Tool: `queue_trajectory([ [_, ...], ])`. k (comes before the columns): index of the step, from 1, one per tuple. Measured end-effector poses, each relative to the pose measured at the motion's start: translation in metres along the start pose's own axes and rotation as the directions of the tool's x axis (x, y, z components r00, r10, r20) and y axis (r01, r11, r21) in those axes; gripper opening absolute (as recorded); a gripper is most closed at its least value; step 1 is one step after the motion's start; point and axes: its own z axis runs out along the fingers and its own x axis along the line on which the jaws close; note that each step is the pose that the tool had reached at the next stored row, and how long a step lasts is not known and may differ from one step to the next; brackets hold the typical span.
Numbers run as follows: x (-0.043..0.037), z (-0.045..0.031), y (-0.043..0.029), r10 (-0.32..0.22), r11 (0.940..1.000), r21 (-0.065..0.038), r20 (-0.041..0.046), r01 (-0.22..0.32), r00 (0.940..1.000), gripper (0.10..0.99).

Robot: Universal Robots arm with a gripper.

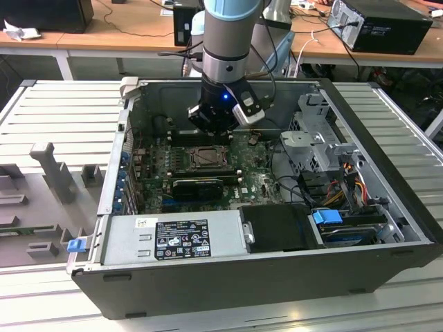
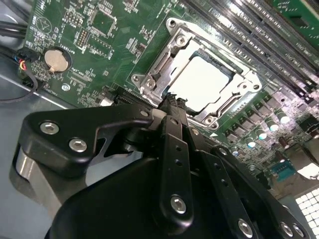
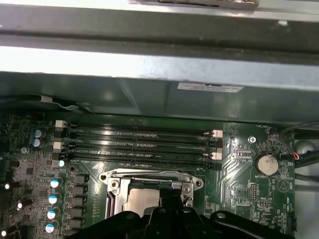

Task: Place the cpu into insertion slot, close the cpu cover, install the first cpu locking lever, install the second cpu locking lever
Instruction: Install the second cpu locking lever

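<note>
The cpu lies flat in the insertion slot, its pale silvery face up, on the green motherboard. The cpu cover, a silver frame, appears to lie down around the chip, which shows through its window. My gripper hangs just above the socket's far edge; its black fingers are pressed together with nothing visible between them. In the exterior view the gripper hovers over the socket inside the open computer case. In the first wrist view the cpu sits just left of the fingertips.
Long black memory slots run beside the socket, toward the case wall. A coin battery sits on the board. The power supply, drive cage and cables crowd the case at the exterior view's right and front.
</note>
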Motion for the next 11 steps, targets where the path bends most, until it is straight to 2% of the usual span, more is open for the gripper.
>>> queue_trajectory([
  [4,0.0004,-0.0004,-0.0061,0.000,1.0000,0.000,0.0000,0.000,1.0000,0.106],
  [10,0.0006,-0.0004,-0.0086,0.000,1.0000,0.000,0.0000,0.000,1.0000,0.106],
  [11,0.0006,-0.0045,-0.0081,0.000,1.0000,0.000,0.0000,0.000,1.0000,0.106],
])
